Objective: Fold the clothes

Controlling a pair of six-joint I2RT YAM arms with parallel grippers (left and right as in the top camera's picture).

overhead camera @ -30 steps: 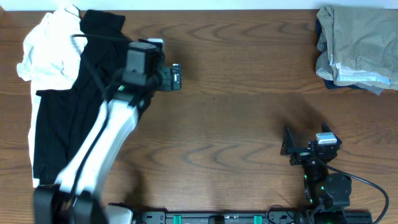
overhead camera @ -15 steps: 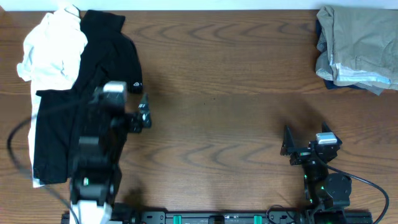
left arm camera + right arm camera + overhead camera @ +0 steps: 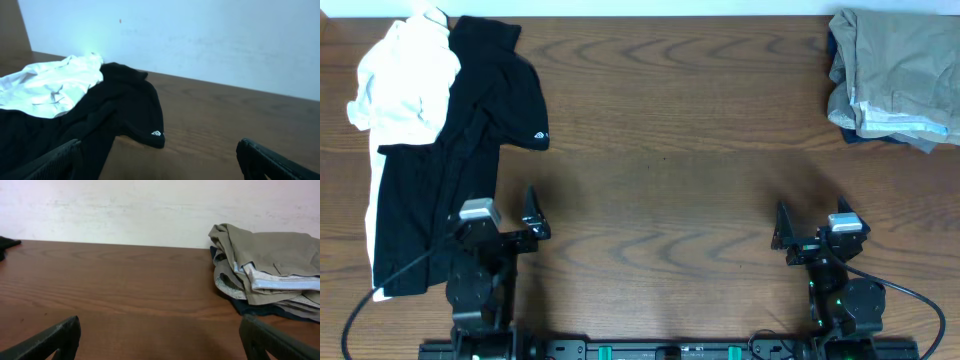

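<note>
A black garment [image 3: 450, 160] lies spread at the table's left, with a white garment [image 3: 405, 85] bunched on its far end; both show in the left wrist view, black [image 3: 100, 125] and white [image 3: 45, 90]. Folded khaki trousers [image 3: 895, 70] with pale striped lining sit on a dark garment at the far right corner, also in the right wrist view [image 3: 270, 260]. My left gripper [image 3: 510, 222] is open and empty at the near left, beside the black garment's lower edge. My right gripper [image 3: 810, 228] is open and empty at the near right.
The brown wooden table [image 3: 670, 150] runs between the two piles. A pale wall [image 3: 150, 205] stands behind the table's far edge. The arm bases and a black rail [image 3: 660, 350] sit along the near edge.
My left arm has pulled back from the black garment's sleeve at mid-left to the near edge. The garment lies where it was. The right arm has not moved.
</note>
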